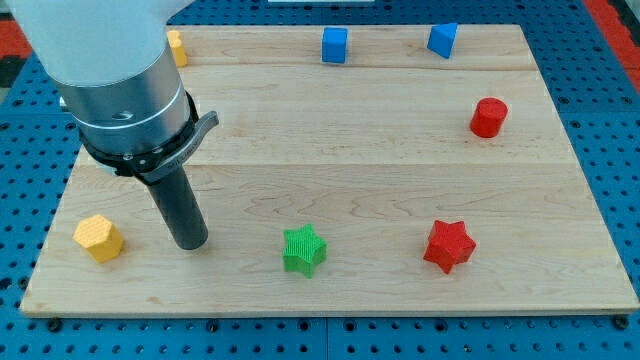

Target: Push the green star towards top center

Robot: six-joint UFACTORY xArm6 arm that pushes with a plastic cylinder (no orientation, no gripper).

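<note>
1. In the camera view, the green star (304, 249) is seen near the bottom edge of the wooden board (330, 150), a little left of the middle, with bare wood around it.
2. My tip (190, 243) is placed to the star's left, well apart from it, between the star and the yellow hexagonal block (99, 238).
3. No fingers are carried: the arm ends in a plain rod, so nothing can be spread, pressed together or pinched.
4. A blue cube (335, 45) is found at top centre, a second blue block (442, 40) to its right, and a yellow block (177, 47) partly hidden behind the arm.
5. A red cylinder (489, 117) and a red star (448, 246) are set on the right.
6. It is judged that the tip must be brought below the star, so that it is driven upward.
</note>
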